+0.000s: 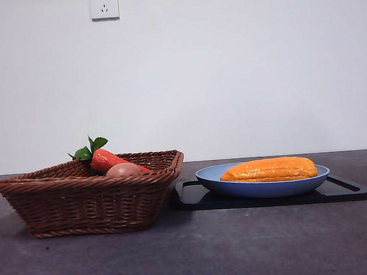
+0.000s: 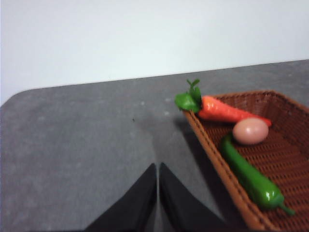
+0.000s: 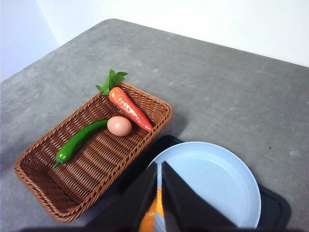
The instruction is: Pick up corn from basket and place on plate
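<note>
The orange-yellow corn [image 1: 271, 169] lies lengthwise on the blue plate [image 1: 262, 187], right of the brown wicker basket [image 1: 81, 201]. No gripper appears in the front view. In the right wrist view my right gripper [image 3: 159, 166] hangs high over the near side of the plate [image 3: 207, 179], shut and empty. A strip of corn [image 3: 152, 215] shows between and under its jaws. My left gripper [image 2: 158, 166] is shut with nothing in it, above bare table beside the basket [image 2: 289, 159].
The basket [image 3: 96, 174] holds a carrot [image 3: 130, 108], a pinkish-tan egg [image 3: 119, 125] and a green pepper [image 3: 79, 140]. The plate rests on a flat black tray [image 1: 338, 189]. A white wall with an outlet [image 1: 104, 4] stands behind the table.
</note>
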`<state>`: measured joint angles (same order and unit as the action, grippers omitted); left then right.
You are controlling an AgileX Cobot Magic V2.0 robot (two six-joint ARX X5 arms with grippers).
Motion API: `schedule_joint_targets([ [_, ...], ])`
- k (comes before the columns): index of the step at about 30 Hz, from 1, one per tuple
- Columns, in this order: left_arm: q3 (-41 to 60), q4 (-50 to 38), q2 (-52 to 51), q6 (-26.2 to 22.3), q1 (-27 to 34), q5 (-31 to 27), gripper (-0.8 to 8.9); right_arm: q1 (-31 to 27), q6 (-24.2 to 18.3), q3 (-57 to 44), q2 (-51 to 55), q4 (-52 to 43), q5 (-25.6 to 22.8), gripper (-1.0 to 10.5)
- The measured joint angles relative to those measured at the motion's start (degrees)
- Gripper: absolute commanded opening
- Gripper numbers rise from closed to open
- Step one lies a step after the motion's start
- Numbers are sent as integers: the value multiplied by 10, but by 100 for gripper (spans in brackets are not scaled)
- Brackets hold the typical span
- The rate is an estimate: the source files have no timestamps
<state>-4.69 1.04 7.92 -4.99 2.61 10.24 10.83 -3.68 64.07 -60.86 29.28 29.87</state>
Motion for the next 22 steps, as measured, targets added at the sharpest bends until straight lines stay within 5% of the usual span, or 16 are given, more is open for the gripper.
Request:
schedule_joint_targets([
  [22, 29, 87, -77, 28, 3, -1, 8, 0, 0, 0, 0, -2, 0, 2],
])
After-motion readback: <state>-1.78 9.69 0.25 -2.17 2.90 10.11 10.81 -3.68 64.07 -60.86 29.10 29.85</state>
